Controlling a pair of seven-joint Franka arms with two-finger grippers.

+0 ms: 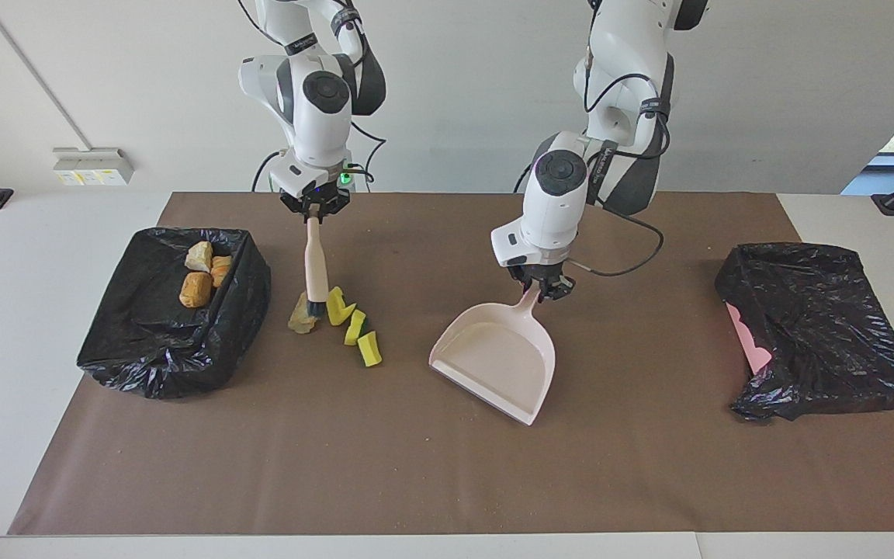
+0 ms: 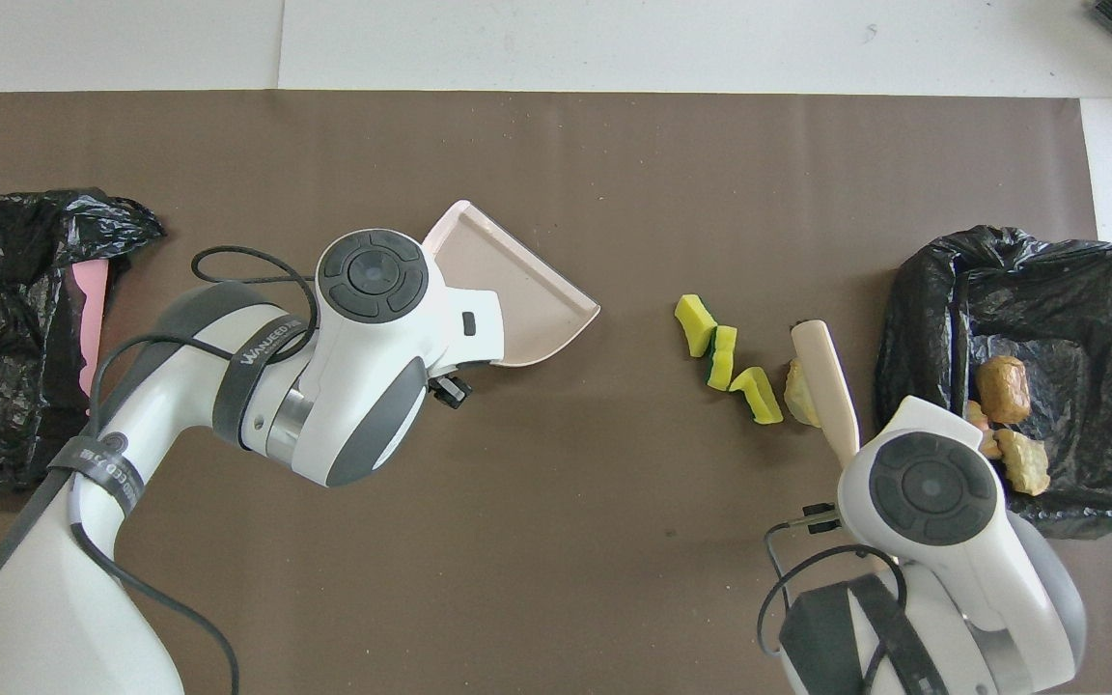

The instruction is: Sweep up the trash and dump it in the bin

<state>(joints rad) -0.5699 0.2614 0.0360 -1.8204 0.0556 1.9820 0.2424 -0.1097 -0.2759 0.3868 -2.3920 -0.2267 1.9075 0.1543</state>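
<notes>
Trash is partly cleared: three pieces lie in the bin, four sit on the mat beside it. The right gripper, clamped on the brush, hovers above them; the left gripper grips the empty dustpan nearby.

The scene is evenly and brightly lit from above, soft short shadows are cast on the desk, and glare is seen on the black bags.
</notes>
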